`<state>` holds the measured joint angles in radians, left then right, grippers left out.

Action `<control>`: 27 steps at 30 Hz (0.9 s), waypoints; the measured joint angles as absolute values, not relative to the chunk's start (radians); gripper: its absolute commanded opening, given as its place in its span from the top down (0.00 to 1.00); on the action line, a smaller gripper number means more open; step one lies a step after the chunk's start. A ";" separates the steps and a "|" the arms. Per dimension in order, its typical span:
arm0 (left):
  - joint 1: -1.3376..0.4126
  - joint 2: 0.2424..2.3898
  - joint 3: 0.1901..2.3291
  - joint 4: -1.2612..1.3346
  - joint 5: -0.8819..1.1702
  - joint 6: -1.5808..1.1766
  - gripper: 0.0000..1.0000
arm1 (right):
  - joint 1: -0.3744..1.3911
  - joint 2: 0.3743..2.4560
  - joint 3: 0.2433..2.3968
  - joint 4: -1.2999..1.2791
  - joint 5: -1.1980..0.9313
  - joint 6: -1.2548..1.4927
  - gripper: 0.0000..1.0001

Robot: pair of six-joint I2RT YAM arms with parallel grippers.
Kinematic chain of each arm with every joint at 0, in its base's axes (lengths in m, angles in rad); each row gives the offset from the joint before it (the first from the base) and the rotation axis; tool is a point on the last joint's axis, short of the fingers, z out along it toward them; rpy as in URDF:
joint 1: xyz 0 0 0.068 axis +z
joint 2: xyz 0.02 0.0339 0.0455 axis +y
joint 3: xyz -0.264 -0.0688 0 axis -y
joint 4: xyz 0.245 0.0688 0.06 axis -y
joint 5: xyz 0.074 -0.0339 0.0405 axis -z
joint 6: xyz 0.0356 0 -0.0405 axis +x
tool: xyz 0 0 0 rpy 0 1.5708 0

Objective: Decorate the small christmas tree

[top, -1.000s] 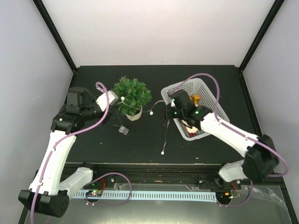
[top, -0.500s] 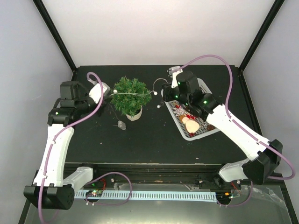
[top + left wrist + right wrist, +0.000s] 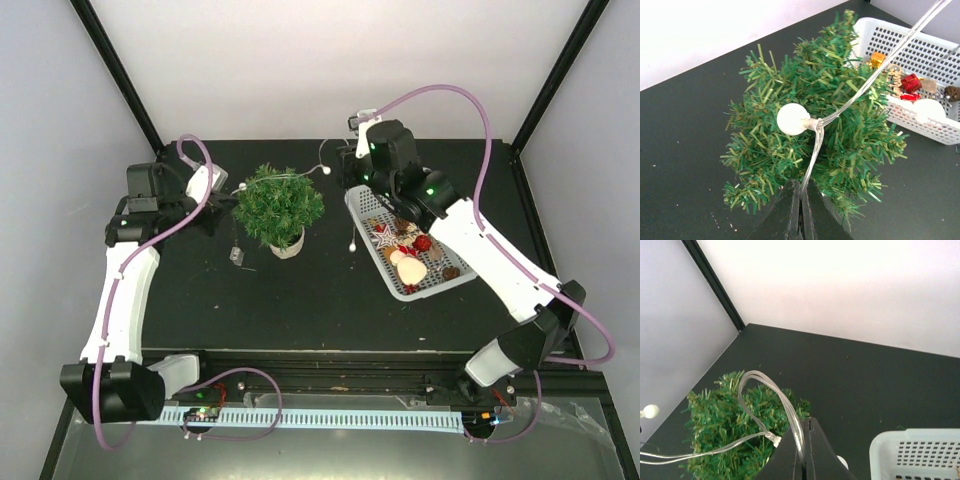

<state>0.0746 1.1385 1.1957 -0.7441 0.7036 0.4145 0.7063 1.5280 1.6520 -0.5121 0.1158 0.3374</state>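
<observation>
Your left pincer [image 3: 800,195] is clenched on the clear light string [image 3: 867,82], and your right pincer [image 3: 803,432] is clenched on another stretch of it. The small christmas tree [image 3: 281,207] stands on the surface between the two pincers. The string runs across its crown but is not wound in. Ornaments [image 3: 405,248] lie in the basket [image 3: 920,42] beside your right pincer, so I judge most of the decorating remains.
</observation>
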 measured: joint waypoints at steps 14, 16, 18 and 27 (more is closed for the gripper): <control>0.112 1.266 1.216 -0.655 0.770 0.347 0.98 | 0.705 1.730 1.972 -0.639 0.178 0.269 0.99; 0.112 1.279 1.216 -0.645 0.773 0.341 0.98 | 0.705 1.753 2.010 -0.656 0.183 0.263 0.99; 0.112 1.304 1.223 -0.629 0.776 0.336 0.98 | 0.705 1.773 2.041 -0.671 0.186 0.258 0.99; 0.112 1.377 1.234 -0.597 0.778 0.310 0.98 | 0.683 1.791 2.091 -0.705 0.197 0.244 0.99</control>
<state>0.1120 1.3769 1.2339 -0.5972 0.7784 0.3096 0.6834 1.7908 2.0907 -0.7048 0.1967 0.2436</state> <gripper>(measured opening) 0.016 0.013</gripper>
